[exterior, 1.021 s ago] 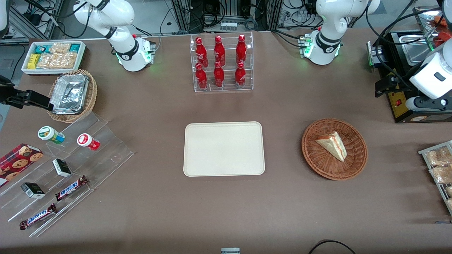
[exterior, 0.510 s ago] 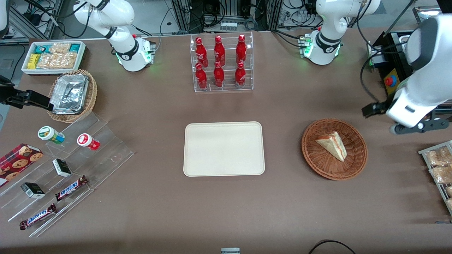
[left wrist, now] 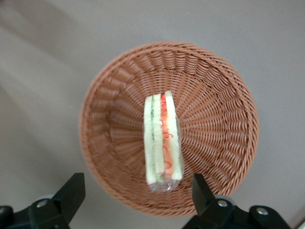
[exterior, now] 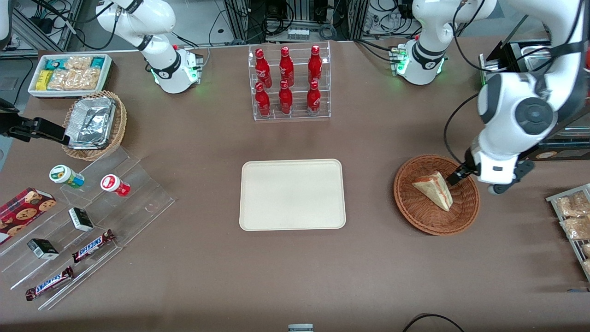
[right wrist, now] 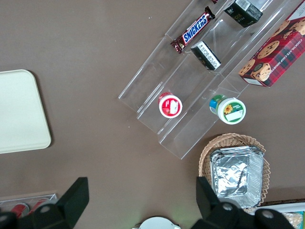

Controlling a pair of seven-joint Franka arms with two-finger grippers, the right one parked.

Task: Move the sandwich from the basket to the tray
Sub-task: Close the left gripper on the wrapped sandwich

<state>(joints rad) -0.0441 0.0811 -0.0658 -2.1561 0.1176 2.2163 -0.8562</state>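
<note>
The sandwich (exterior: 433, 190), a white bread wedge with red and green filling, lies in the reddish-brown wicker basket (exterior: 424, 221) toward the working arm's end of the table. My left gripper (exterior: 474, 180) hangs over the basket's rim on the working arm's side, above the sandwich and not touching it. In the left wrist view the sandwich (left wrist: 163, 140) rests mid-basket (left wrist: 224, 95), and the gripper (left wrist: 136, 195) is open, its black fingers (left wrist: 71, 191) wide apart with nothing between them. The cream tray (exterior: 292, 194) lies bare at the table's middle, beside the basket.
A clear rack of red bottles (exterior: 288, 83) stands farther from the camera than the tray. Toward the parked arm's end are an acrylic stand with snacks (exterior: 92, 216), a tan basket of foil packets (exterior: 94, 123) and a white bin (exterior: 69, 74). A wire rack of packets (exterior: 574, 216) sits beside the basket.
The left arm has swung in from the table's end and come down over the basket's rim. Sandwich, basket and tray have not moved.
</note>
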